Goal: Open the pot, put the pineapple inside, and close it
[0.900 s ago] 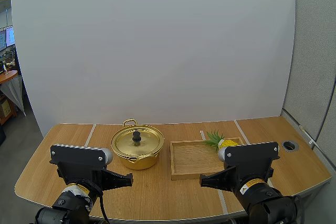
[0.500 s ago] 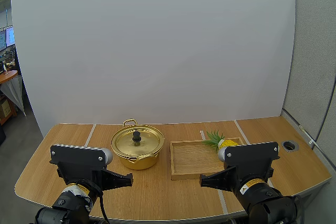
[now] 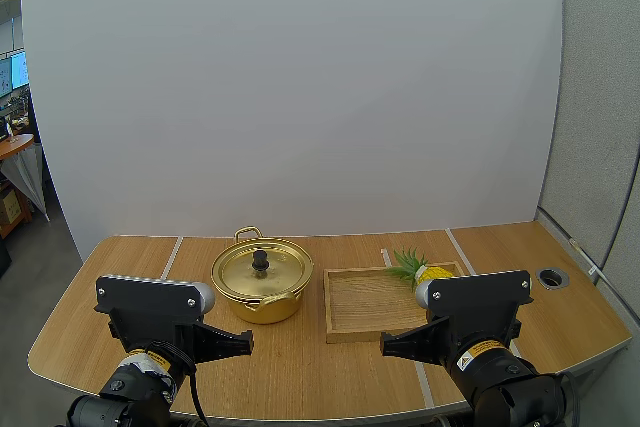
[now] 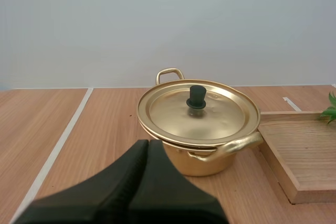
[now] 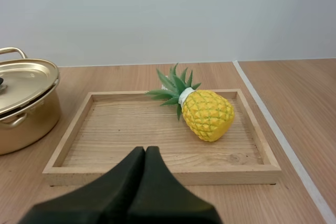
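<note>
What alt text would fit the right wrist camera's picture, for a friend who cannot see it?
A yellow pineapple lies on its side in a wooden tray, leaves turned toward a gold pot with its lid on, which stands beside the tray on a wooden table. The right gripper, shut on nothing, points at the tray's near edge.

I saw the pot (image 4: 207, 121) shiny gold, its knob (image 4: 197, 97) black. The pineapple (image 5: 207, 114) was yellow with a green-lined diamond pattern, a white collar and green leaves (image 5: 173, 86). The tray (image 5: 142, 135) was pale grained wood, the table (image 4: 100, 129) browner with light stripes.
</note>
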Action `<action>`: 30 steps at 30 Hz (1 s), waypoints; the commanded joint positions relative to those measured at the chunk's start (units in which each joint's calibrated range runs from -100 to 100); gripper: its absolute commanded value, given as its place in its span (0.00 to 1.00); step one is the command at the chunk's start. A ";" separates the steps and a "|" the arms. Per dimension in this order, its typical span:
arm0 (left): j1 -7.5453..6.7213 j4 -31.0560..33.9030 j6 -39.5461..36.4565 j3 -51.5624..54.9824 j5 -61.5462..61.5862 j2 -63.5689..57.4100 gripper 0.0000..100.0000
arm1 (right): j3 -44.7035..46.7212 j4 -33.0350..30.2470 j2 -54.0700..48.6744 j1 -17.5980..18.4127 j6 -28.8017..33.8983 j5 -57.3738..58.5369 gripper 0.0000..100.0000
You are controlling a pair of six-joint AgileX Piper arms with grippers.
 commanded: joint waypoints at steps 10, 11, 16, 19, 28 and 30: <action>0.08 0.52 -0.62 0.00 -1.36 -0.18 0.00 | 0.00 -0.01 -0.39 -0.18 -0.14 -0.62 0.00; 0.08 0.52 -0.62 0.00 -1.36 -0.18 0.00 | 0.00 -0.01 -0.39 -0.18 -0.14 -0.62 0.00; 0.08 0.52 -0.62 0.00 -1.36 -0.18 0.00 | 0.00 1.37 -0.39 -0.18 -0.14 -0.62 0.00; 0.08 0.52 -0.62 0.00 -1.36 -0.18 0.00 | 0.00 3.04 -0.39 -0.18 -0.14 -0.62 0.00; 0.08 1.22 -0.53 0.00 0.19 -0.18 0.00 | 0.00 2.35 -0.39 -0.18 -0.14 -0.61 0.00; 0.08 1.19 -0.53 -1.33 1.94 -0.18 0.00 | 0.00 1.59 -0.39 -0.18 -0.24 0.96 0.00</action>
